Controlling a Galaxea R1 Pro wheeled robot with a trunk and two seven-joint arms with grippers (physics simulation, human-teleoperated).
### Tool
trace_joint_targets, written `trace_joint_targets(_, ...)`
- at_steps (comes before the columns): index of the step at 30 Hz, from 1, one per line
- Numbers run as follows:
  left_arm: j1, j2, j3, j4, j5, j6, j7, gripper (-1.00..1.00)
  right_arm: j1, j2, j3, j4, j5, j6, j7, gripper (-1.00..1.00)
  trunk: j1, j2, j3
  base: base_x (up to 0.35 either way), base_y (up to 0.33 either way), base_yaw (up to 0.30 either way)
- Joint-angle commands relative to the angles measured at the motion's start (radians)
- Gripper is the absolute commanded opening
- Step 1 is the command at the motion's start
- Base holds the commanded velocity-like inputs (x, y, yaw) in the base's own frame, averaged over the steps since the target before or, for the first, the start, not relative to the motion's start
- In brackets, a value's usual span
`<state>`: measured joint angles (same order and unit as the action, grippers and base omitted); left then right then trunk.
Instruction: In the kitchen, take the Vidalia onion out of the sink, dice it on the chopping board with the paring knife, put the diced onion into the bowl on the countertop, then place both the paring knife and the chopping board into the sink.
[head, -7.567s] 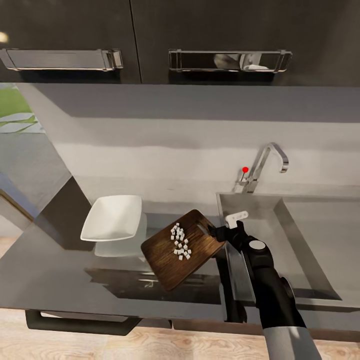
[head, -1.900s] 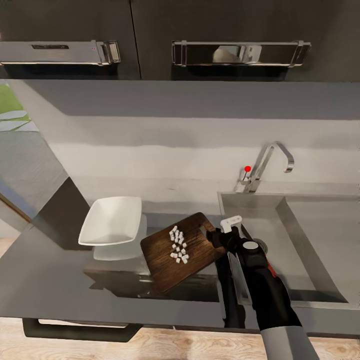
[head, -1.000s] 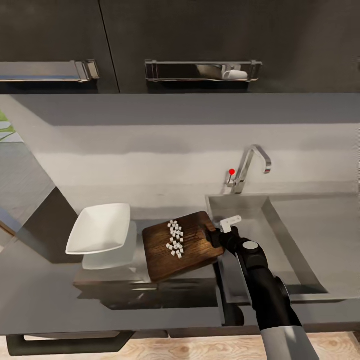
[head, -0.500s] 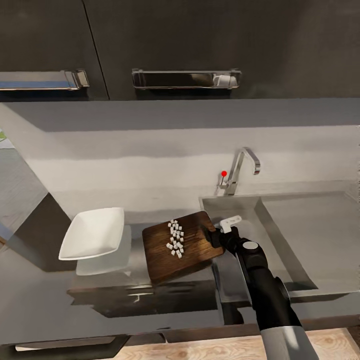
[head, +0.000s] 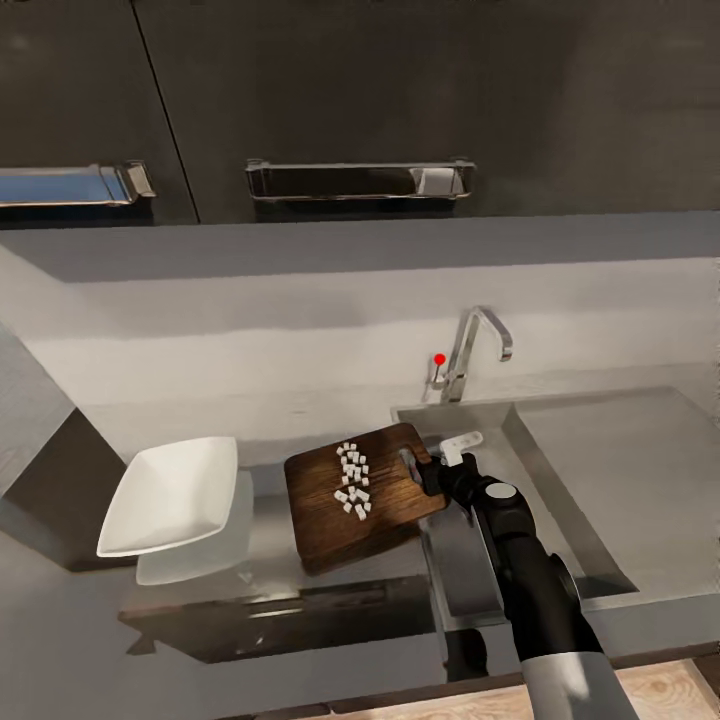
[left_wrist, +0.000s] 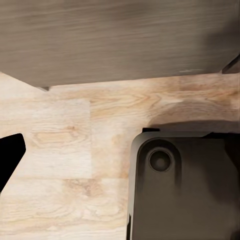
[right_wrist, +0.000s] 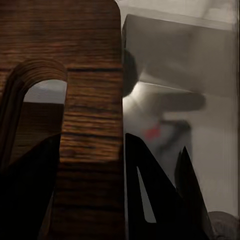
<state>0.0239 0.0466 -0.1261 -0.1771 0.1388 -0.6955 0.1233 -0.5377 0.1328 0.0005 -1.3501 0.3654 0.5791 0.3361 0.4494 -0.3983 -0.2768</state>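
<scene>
The dark wooden chopping board (head: 340, 515) hangs close over the countertop (head: 90, 630), a cluster of white diced onion (head: 351, 479) on its top. My right gripper (head: 422, 470) is shut on the board's handle-hole end, beside the sink's (head: 590, 470) left rim. In the right wrist view, dark fingers (right_wrist: 145, 180) clamp the board's (right_wrist: 92, 75) strip beside the cut-out, with steel beyond. The white bowl (head: 170, 493) stands left of the board, apart from it. The paring knife is out of view. A dark finger-like shape (left_wrist: 9, 157) sits at the left wrist view's edge.
The chrome tap (head: 470, 350) with its red-tipped lever (head: 439, 359) rises behind the sink. Dark upper cabinets with bar handles (head: 355, 180) hang above the pale backsplash. The left wrist view looks down at wood-plank floor (left_wrist: 75, 145), a cabinet front and my dark base (left_wrist: 185, 190).
The whole view has swung, so bowl, sink and cabinets slid left in the picture. The board in my right gripper now sits farther from the bowl and closer over the sink's rim.
</scene>
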Motion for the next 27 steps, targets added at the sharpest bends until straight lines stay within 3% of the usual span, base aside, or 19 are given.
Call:
trace_joint_targets(1,0.001,0.000,-0.009,-0.002,0.009,-0.001,0.004,1.00,-0.001,0.001,-0.001,-0.001,0.010,0.004,0.008,-1.00,0.001,-0.002,0.000,0.008,0.004,-0.098)
trace_joint_targets(17,0.001,0.001,-0.009,-0.002,0.009,-0.001,0.004,1.00,-0.001,0.002,-0.001,-0.002,0.010,0.005,0.008,-1.00,0.001,-0.002,0.022,0.001,0.000,-0.095)
trace_joint_targets(27,0.001,0.001,-0.009,-0.002,0.009,-0.001,0.004,1.00,-0.001,0.004,-0.001,-0.002,0.009,0.007,0.006,-1.00,0.001,-0.002,0.024,0.000,0.000,0.008)
